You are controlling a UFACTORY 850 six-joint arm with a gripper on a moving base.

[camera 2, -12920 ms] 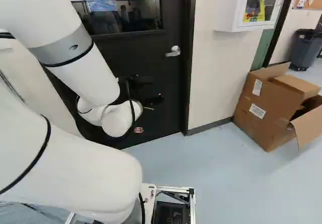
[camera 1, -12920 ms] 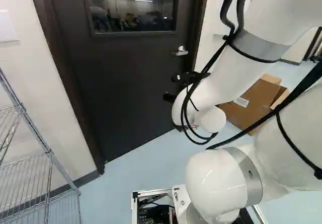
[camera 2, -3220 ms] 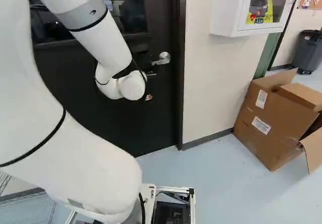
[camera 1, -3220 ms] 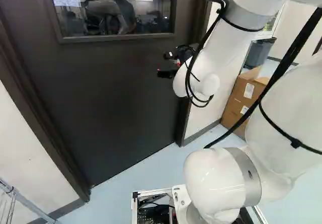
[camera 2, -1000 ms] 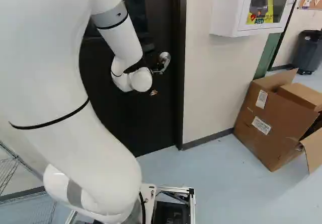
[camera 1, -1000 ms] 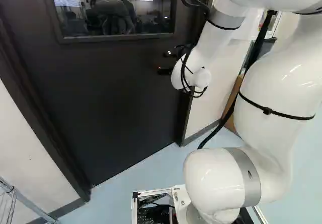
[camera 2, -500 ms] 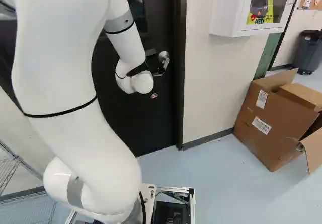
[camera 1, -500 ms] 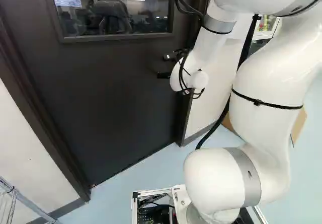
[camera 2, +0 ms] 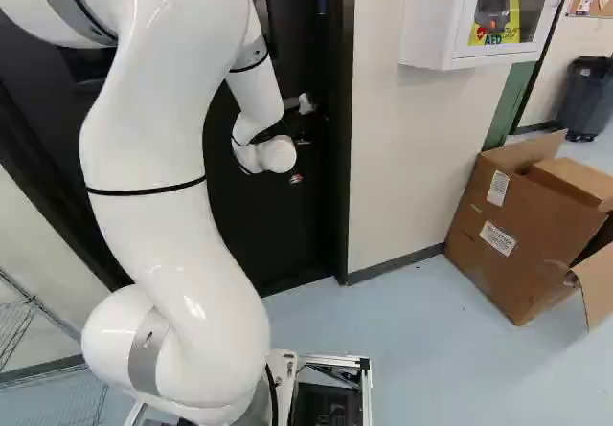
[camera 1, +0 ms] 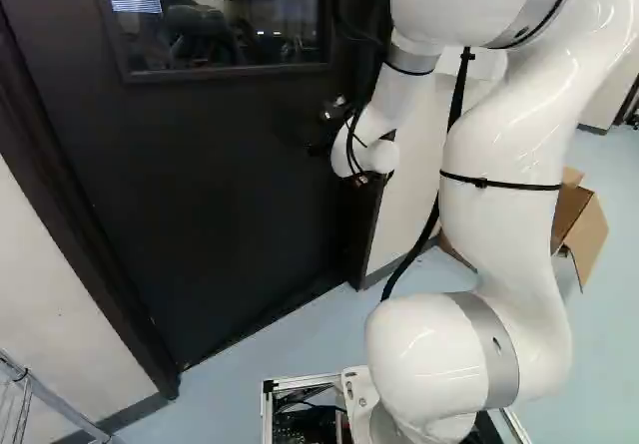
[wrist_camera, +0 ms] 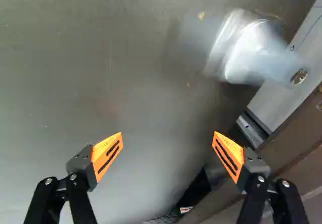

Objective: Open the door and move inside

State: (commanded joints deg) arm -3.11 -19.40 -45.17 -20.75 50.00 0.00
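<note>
Arm (camera 1: pixel 504 200) down the right of the left base view, bent toward the upper middle. Hand (camera 1: pixel 318 133) there, spread wide, orange pads (wrist_camera: pixel 107 154) well apart. Just ahead in the wrist view, silver handle (wrist_camera: pixel 244 48) on the dark door (camera 1: pixel 210 185), slightly ajar, spanning the left base view from left to centre.

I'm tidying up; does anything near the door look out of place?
In the right base view, the cardboard box right of the door looks untidy: one flap hangs open over the floor. I see no spill.
</note>
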